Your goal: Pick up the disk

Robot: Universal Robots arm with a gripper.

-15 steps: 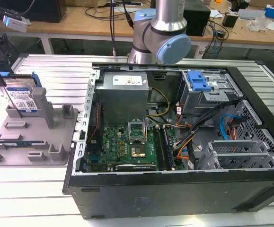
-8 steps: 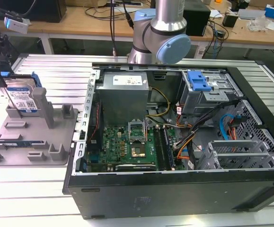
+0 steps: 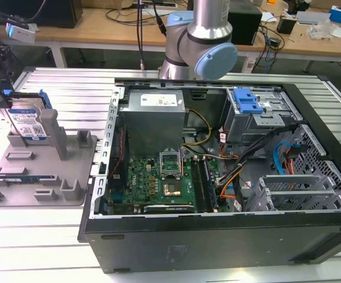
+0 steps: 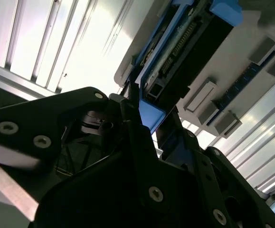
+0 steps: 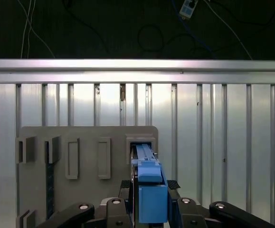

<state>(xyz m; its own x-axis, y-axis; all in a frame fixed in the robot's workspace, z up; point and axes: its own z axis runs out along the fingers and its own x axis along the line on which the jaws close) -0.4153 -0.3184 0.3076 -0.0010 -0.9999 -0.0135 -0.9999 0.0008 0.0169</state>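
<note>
While the ribbed metal surface (image 3: 52,247) carries an open computer case (image 3: 217,236) across most of the exterior view, my arm (image 3: 208,35) rises behind the case. The grey fixture (image 3: 79,171) with its upright posts lies flat on the surface at the exterior view's left, just beside the case. The disk (image 3: 27,124) stands on edge in a slot at the fixture's far end, its white-and-blue label facing the camera and its blue frame running along its edges. My tool (image 3: 4,101) hangs directly over it. In both wrist views the dark fingers (image 5: 173,186) sit on either side of the disk's top edge and are drawn in against the blue frame, so I have the disk pinched between them. I cannot tell whether its lower edge rests in the slot.
</note>
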